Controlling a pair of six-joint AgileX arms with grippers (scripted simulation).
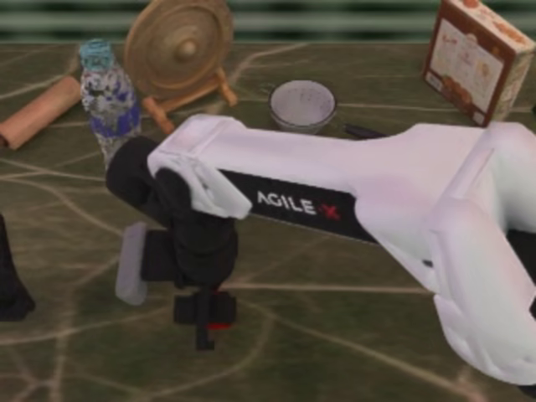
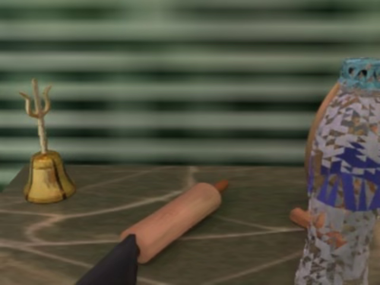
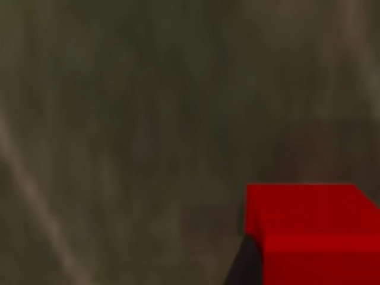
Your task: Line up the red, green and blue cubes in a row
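My right gripper (image 1: 207, 322) reaches down over the table's (image 1: 352, 343) front middle and is clenched on the red cube (image 1: 219, 324), whose red edge peeks out beside my dark fingers (image 3: 246, 264). Behind my arm stand a bowl (image 1: 301, 104), a water bottle (image 1: 107, 100) and a rolling pin (image 1: 38, 111). My left gripper (image 1: 10, 285) sits parked at the left edge; whether it is clenched, I cannot tell.

Simulated marble tabletop (image 1: 352, 335), household clutter.

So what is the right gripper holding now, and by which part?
The right gripper appears shut on the red cube, gripping its sides; exact contact is hidden. The left gripper holds nothing visible.
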